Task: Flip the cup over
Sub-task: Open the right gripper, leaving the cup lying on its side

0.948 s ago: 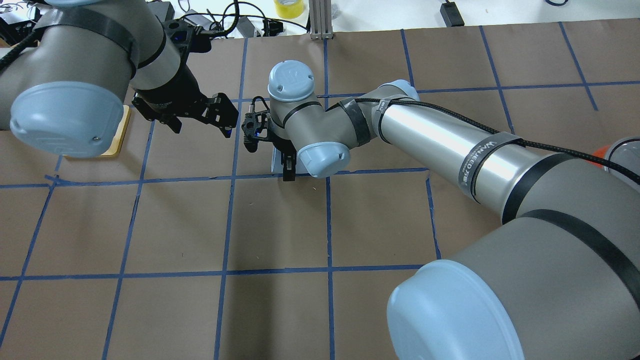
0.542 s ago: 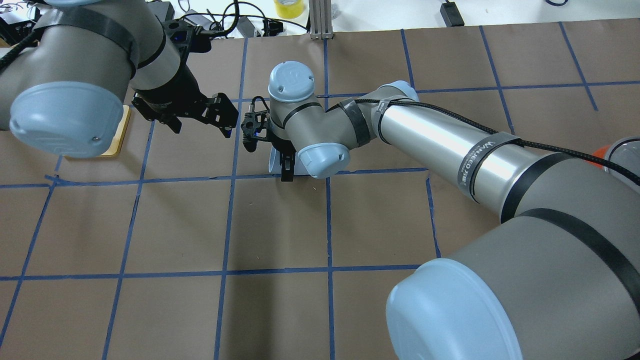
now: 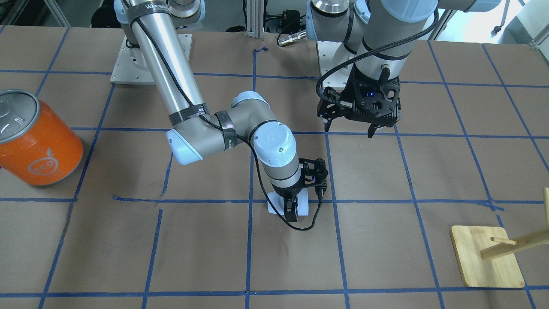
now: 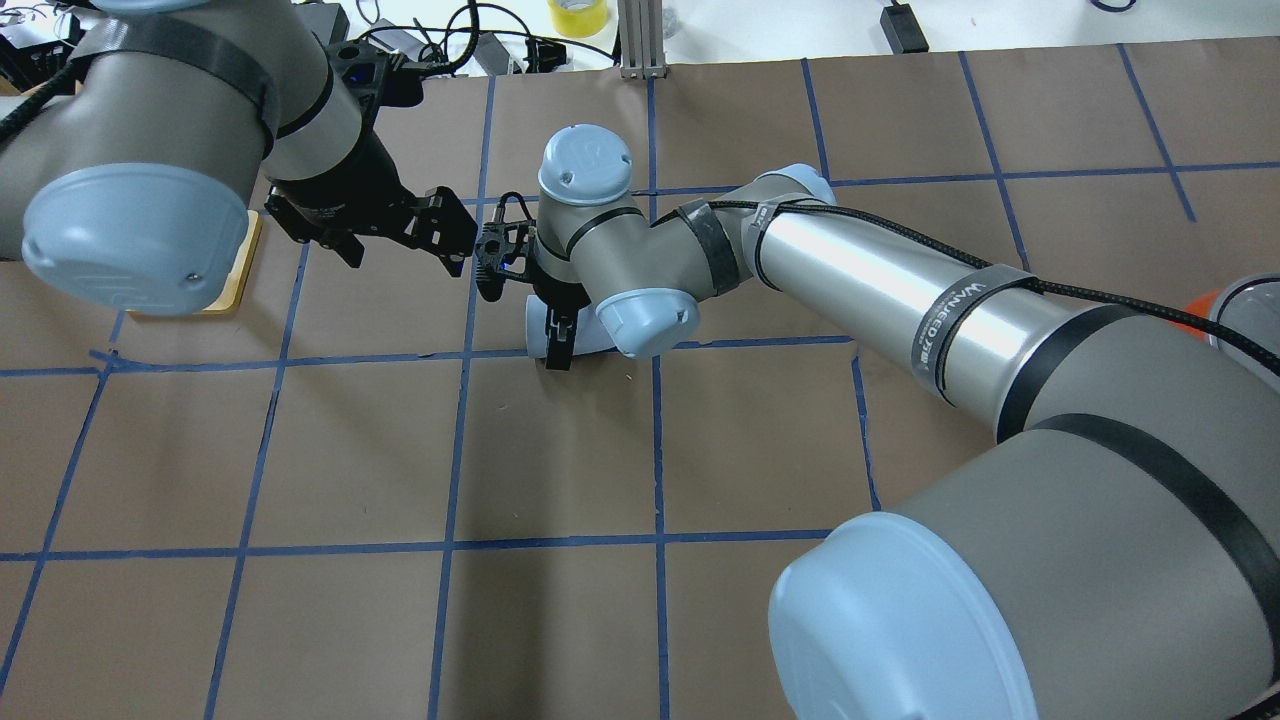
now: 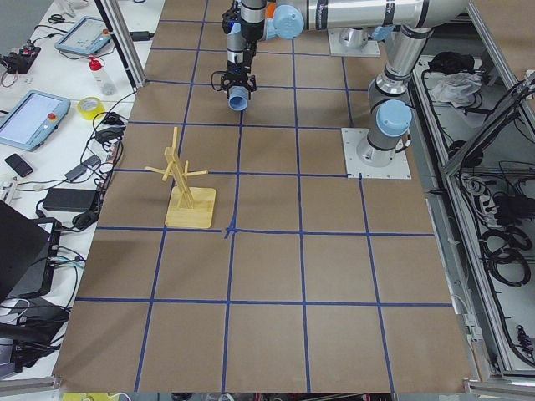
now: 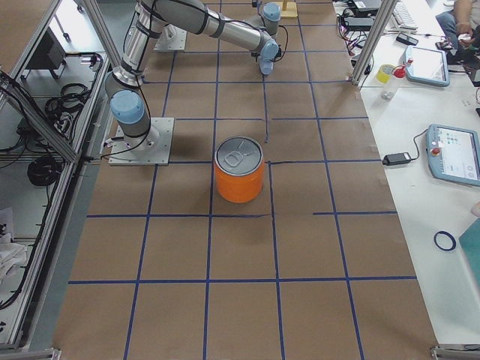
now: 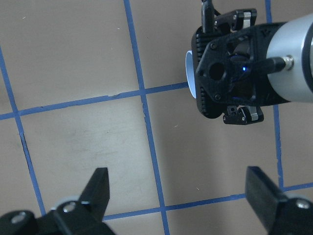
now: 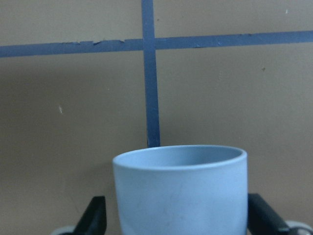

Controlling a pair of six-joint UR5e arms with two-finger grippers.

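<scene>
Evidently the cup (image 4: 536,326) has been swung round within the last second. In the overhead view, a thin pale sliver beside the wrist has given way to a fuller, rounded end shifted toward the left arm's side. The one visible finger has been carried along with it.

The cup is between the open fingers of the right gripper (image 4: 558,347), near the middle of the table (image 3: 214,257), close to a crossing of blue tape lines. From the right wrist camera its open rim is seen turned partly toward the camera, with a dark finger on either side. It is judged to be on its side, neither upright nor fully inverted (whether it is touching the surface cannot be made out).

The left gripper (image 3: 348,130) is held spread and empty, near the work and above it, and has not been moved. The turn is therefore judged to be unfinished: the cup is on its side between open fingers, not yet set down on its other end.
</scene>
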